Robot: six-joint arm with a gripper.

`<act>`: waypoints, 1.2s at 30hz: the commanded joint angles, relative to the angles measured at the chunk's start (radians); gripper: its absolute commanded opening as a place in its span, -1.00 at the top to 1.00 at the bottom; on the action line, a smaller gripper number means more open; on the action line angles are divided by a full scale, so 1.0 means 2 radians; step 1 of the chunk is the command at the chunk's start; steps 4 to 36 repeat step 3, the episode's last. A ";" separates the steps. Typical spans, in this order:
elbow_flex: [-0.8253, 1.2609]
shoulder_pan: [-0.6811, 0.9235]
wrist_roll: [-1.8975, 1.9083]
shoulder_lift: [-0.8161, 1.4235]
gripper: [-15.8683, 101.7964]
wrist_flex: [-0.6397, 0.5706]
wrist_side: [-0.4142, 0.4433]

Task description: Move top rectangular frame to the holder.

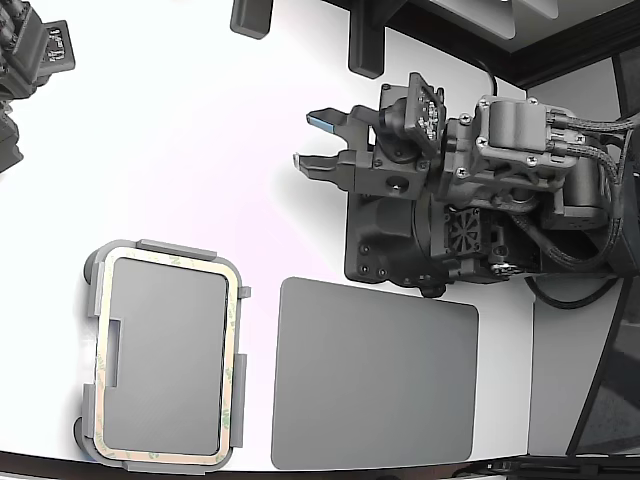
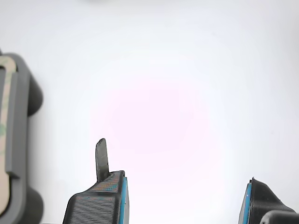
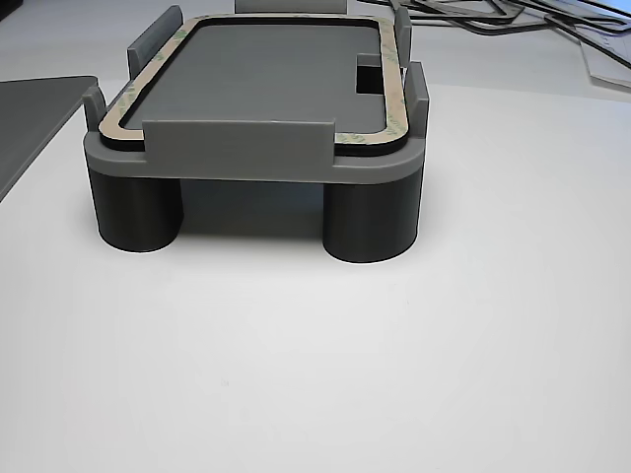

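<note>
The cream rectangular frame (image 1: 168,259) with faint green marks lies flat on the light grey holder (image 1: 176,247), inside its raised edge tabs, at the lower left of the exterior view. The other view shows the frame (image 3: 394,89) seated on the holder (image 3: 237,148), which stands on short round legs. My gripper (image 1: 306,140) hovers over bare white table well up and to the exterior view's right of the holder, open and empty. In the wrist view the gripper (image 2: 180,191) has its jaws wide apart, with the holder's edge (image 2: 21,140) and a strip of frame (image 2: 3,121) at the picture's side.
A plain dark grey mat (image 1: 375,375) lies beside the holder, near the table's front edge. My arm's base (image 1: 500,190) sits behind the mat. A second arm (image 1: 30,60) shows at the exterior view's top left, and dark posts (image 1: 365,45) stand at the back.
</note>
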 commanded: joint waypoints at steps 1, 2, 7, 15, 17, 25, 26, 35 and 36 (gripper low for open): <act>-0.011 -0.008 -0.001 0.012 -0.97 -0.004 -0.001; -0.011 -0.008 -0.001 0.012 -0.97 -0.004 -0.001; -0.011 -0.008 -0.001 0.012 -0.97 -0.004 -0.001; -0.011 -0.008 -0.001 0.012 -0.97 -0.004 -0.001; -0.011 -0.008 -0.001 0.012 -0.97 -0.004 -0.001; -0.011 -0.008 -0.001 0.012 -0.97 -0.004 -0.001; -0.011 -0.008 -0.001 0.012 -0.97 -0.004 -0.001; -0.011 -0.008 -0.001 0.012 -0.97 -0.004 -0.001; -0.011 -0.008 -0.001 0.012 -0.97 -0.004 -0.001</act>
